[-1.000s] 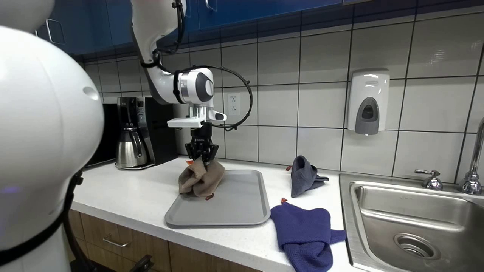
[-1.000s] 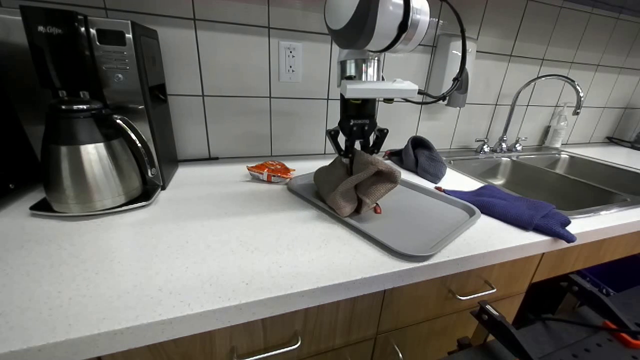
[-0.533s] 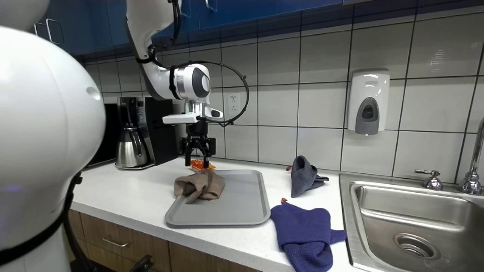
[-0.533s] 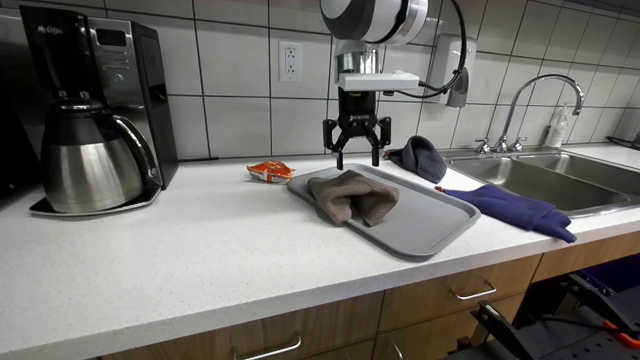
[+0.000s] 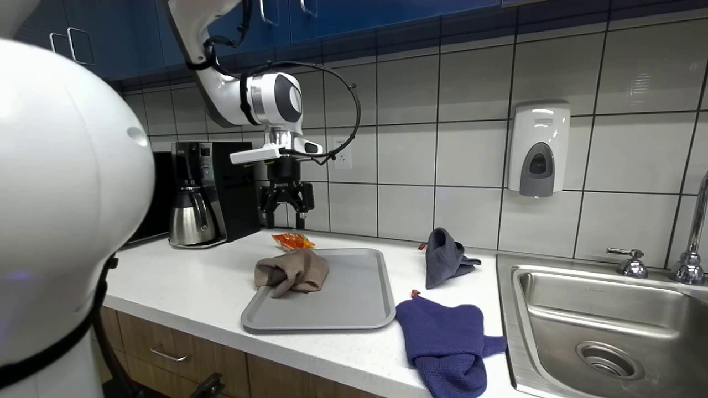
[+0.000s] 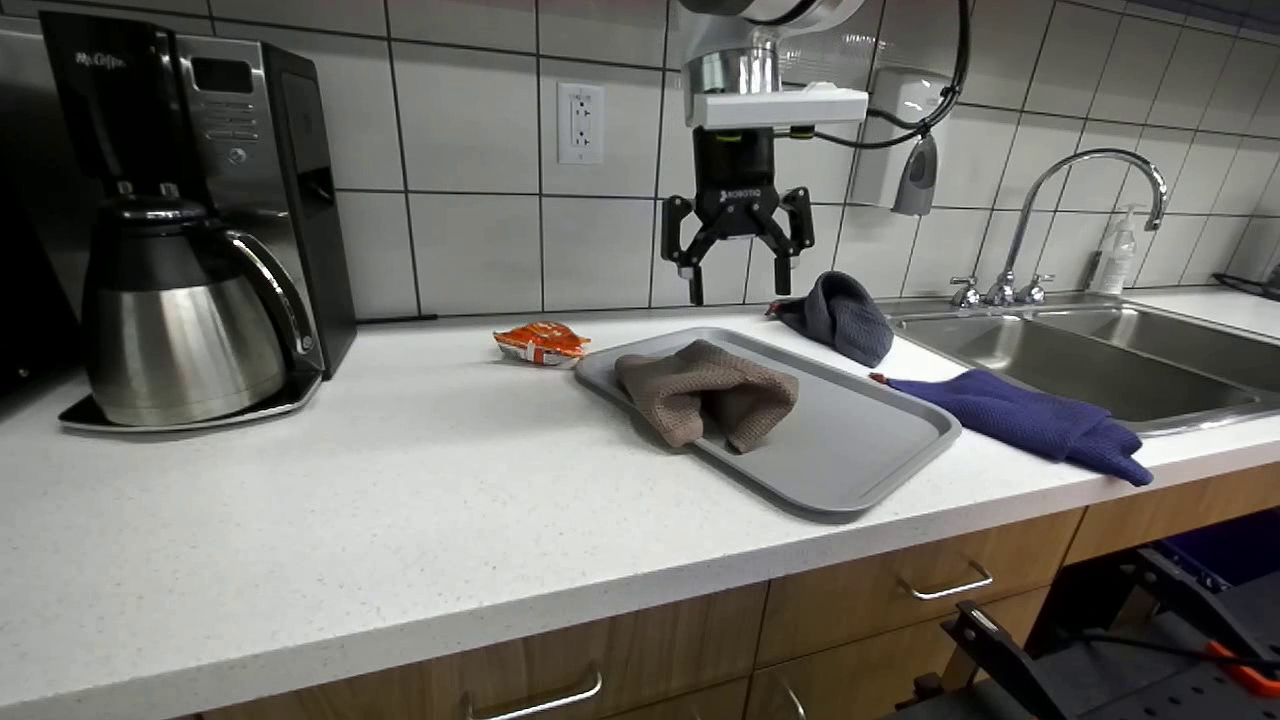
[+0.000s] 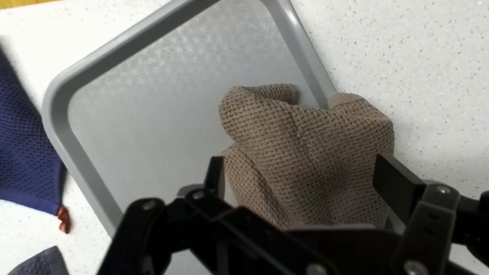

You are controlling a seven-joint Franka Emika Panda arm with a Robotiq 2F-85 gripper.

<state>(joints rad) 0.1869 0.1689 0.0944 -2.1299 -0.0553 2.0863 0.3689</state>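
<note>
And here we are: my jaws are spread wide, gripping nothing, hanging above the brown cloth [image 7: 305,152] with a visible gap beneath them in both exterior views! The cloth is down in a loose heap on the grey tray [image 6: 860,440], slumped across the rim that faces the coffee maker [image 6: 180,300], at the end nearer the tiled wall [image 6: 470,250]; the wrist view shows part of it reaching past that rim, over the table [image 7: 401,57]. So which step is this? I'd call it the hands-off one: cloth resting by itself, jaws free overhead. Out on the table, an orange packet [image 6: 540,342] sits near the tray's back corner, and over towards the sink [image 5: 603,309] lie the dark grey cloth [image 6: 840,318], close to the back edge, and the blue cloth [image 6: 1015,415], reaching towards the front edge. And what does the next move call for? Height before anything sideways, I'd say, so I don't snag the heap; if it's a grip I want, then a straight drop with the jaws astride that raised fold [image 7: 282,164], nice and deep, before I squeeze
</note>
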